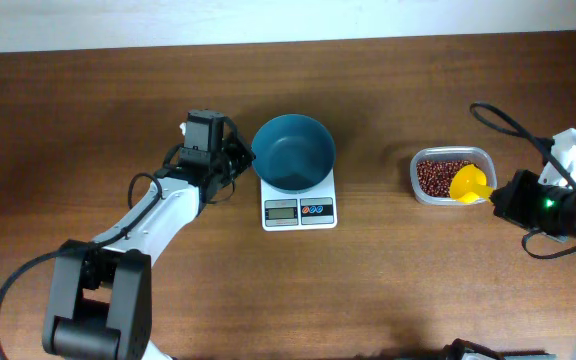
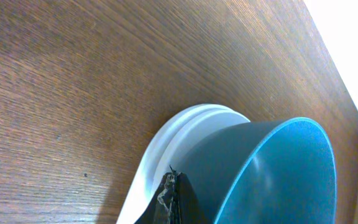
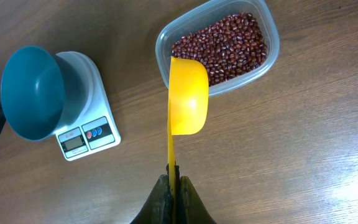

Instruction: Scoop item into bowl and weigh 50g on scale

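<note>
The teal-blue bowl [image 1: 293, 150] stands on the white scale [image 1: 300, 211] and no beans show inside it. My left gripper [image 1: 238, 165] is shut and empty, its tips against the bowl's left side; in the left wrist view the gripper [image 2: 173, 186] sits by the bowl [image 2: 278, 174] above the scale [image 2: 166, 143]. My right gripper [image 1: 503, 197] is shut on the handle of a yellow scoop [image 1: 468, 184]. The scoop [image 3: 188, 99] hangs over the near edge of the red-brown beans [image 3: 229, 43]; no beans show in it. The right wrist view shows my right gripper [image 3: 174, 171], the bowl [image 3: 33, 93] and the scale [image 3: 86, 134].
The beans lie in a clear plastic container [image 1: 420, 190] at the right of the brown wooden table [image 1: 388, 280]; the container also shows in the right wrist view [image 3: 273, 37]. A pale wall edge runs along the table's far side.
</note>
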